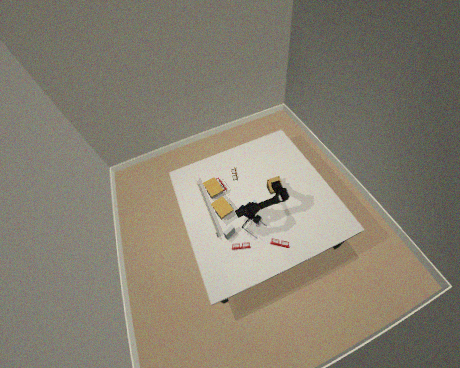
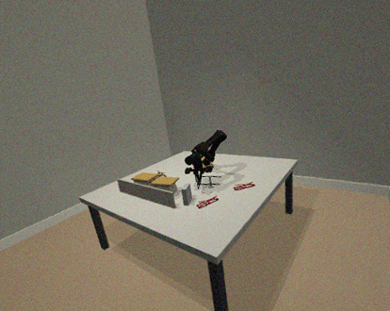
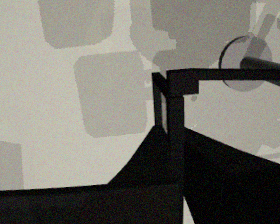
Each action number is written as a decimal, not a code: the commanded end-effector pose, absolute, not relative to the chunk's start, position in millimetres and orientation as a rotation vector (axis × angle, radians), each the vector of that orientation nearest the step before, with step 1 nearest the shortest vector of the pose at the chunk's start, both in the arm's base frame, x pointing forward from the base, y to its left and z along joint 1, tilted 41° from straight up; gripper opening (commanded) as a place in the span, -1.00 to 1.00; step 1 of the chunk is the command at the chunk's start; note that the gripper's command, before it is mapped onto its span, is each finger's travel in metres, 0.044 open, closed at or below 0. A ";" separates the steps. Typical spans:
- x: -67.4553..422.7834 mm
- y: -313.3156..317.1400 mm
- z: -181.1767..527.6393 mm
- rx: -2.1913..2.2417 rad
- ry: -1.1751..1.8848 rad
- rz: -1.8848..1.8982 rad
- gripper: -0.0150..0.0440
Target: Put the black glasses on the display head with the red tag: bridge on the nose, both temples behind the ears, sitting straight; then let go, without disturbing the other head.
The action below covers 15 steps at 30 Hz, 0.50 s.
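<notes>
Above the white surface (image 1: 300, 220), the black arm's tool (image 2: 199, 175) is clenched on the black glasses (image 3: 188, 85), carrying them in the air near two tan display heads (image 1: 218, 197). Two red pairs (image 1: 260, 244) lie apart on the surface. Picking up looks done; carrying to the red-tagged head, seating and release remain. The far head in the top view bears the tag.

The claw (image 3: 171, 106) grips the black glasses (image 3: 206, 75) above the table (image 3: 38, 66).

White counter (image 1: 300, 165) mid-frame: two yellow-topped heads (image 1: 213, 187) left, two red glasses (image 1: 240, 246) lower center, arm base (image 1: 273, 184).
</notes>
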State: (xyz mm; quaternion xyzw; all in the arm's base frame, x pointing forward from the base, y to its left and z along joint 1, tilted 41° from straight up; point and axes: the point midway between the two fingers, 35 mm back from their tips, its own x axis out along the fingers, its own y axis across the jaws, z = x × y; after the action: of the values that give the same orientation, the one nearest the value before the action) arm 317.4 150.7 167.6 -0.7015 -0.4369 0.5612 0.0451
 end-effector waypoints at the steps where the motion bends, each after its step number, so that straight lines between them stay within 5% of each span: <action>1: 321.0 151.3 169.2 -2.149 -1.333 1.713 -0.49; 15: 322.8 151.8 169.7 -2.149 -1.333 1.713 -0.49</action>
State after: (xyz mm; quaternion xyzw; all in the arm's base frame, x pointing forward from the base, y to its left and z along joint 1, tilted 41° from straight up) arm 322.4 152.3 169.1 -0.7019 -0.4379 0.5601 0.0439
